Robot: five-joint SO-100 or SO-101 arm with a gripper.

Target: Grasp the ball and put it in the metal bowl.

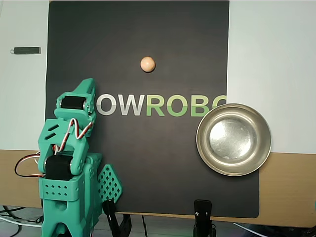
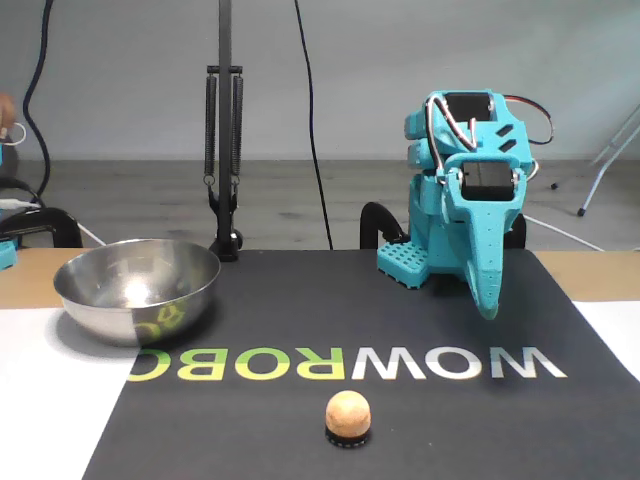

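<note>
Black and matte, a large mat [image 1: 148, 163] is covering most of the bench [image 1: 286, 187], whose bare wood is showing only along the near edge in the overhead view, with white sheets [image 1: 271, 59] lying on either side. The mat's top edge is running out of that picture. White and green logo letters [image 1: 158, 105] are crossing its middle, and the last ones are disappearing under the right white sheet.

The teal plastic arm [image 1: 69, 163] is sitting folded at the mat's lower-left corner in the overhead view, with perforated panels and red, white and black wires looping over its joints. Its claw [image 2: 487, 300] is hanging tip-down over the letters' end, holding nothing; its fingers are lying together as one tapered point in the fixed view, though no gap or seam between them is clear enough to judge.

The metal bowl [image 1: 233, 139] is resting half on the mat's right edge and half on the white sheet, empty, its flat bottom brushed and reflective.

The ball [image 1: 147, 64], smooth and tan, is lying on open mat above the letters, well apart from both arm and bowl, with clear room all round. In the fixed view it [image 2: 348, 413] is appearing to sit on a small dark ring.

A small dark bar [image 1: 26, 50] is lying on the left white sheet.
</note>
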